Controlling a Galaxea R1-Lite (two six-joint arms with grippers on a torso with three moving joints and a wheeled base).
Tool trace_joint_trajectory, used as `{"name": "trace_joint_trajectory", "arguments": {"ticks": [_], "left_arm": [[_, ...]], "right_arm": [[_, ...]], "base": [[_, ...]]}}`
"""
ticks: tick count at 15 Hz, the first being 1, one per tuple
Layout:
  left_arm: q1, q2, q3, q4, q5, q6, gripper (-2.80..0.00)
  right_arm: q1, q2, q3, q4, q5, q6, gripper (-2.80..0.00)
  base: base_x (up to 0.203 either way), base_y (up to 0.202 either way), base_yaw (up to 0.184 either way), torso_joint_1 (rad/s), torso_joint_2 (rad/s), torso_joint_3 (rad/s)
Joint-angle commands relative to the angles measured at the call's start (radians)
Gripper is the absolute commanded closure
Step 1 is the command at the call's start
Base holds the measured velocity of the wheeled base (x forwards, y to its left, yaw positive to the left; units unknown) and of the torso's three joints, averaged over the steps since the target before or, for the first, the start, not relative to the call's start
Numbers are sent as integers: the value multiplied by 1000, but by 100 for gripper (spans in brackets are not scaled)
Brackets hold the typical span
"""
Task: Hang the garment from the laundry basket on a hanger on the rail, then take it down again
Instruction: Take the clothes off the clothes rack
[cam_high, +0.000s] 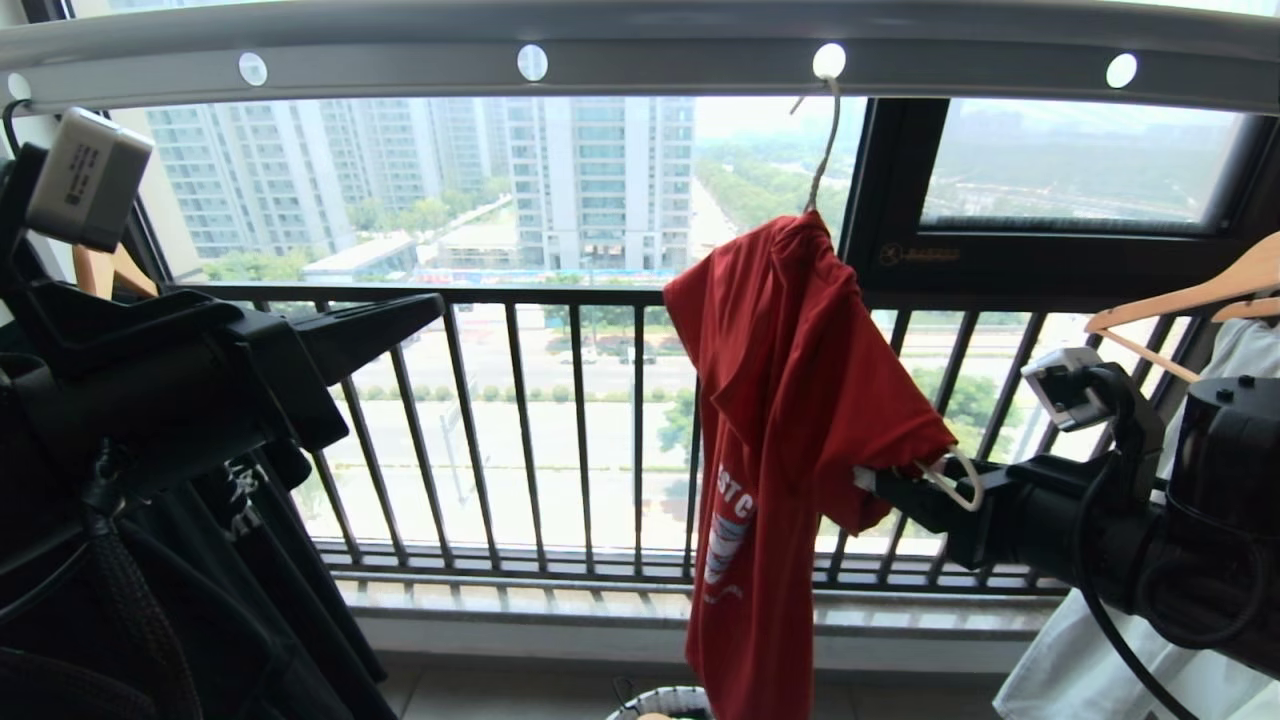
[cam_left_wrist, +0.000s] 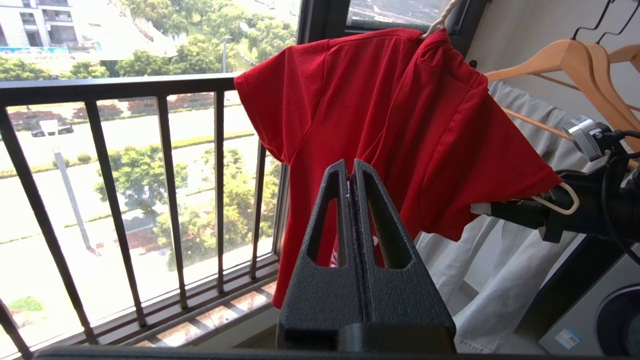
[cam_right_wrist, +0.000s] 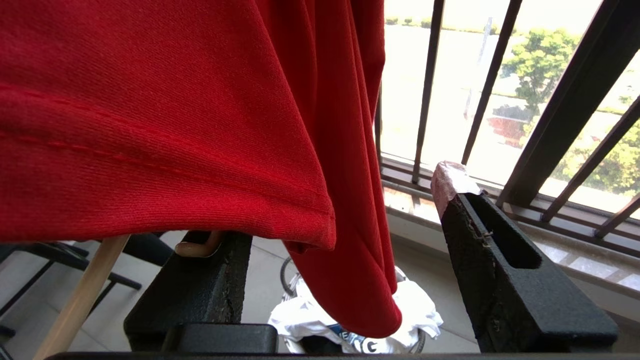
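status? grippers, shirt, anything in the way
Left gripper shut, empty, parked clear of the shirt. Right gripper open at the sleeve hem and hanger end. Shirt on hanger, hooked in rail. Nothing in the way.

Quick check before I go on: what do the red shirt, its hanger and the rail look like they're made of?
Red T-shirt: soft matte knit, probably cotton or a blend; fine ribs and a stitched hem show. Hanger: thin cream wire, seemingly coated metal, though plastic is possible. Rail: smooth grey metal by its look, with round white holes.
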Motion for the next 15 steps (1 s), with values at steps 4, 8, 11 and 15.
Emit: {"name": "trace_joint_trajectory", "arguments": {"ticks": [4, 8, 11, 15], "left_arm": [[0, 0, 0, -4, -1, -2, 0], [0, -2, 0, -5, -1, 0, 0], [0, 1, 0, -5, -1, 0, 0], [0, 1, -2, -5, -1, 0, 0]], "right_arm": [[2, 19, 32, -15, -2, 3, 0], [2, -23, 48, -14, -2, 5, 0], [2, -80, 81, -13, -1, 3, 0], [2, -168, 150, -11, -1, 3, 0]], "base": [[0, 0, 0, 0, 0, 0], [0, 0, 0, 0, 0, 0], [0, 0, 0, 0, 0, 0], [0, 0, 0, 0, 0, 0]]}}
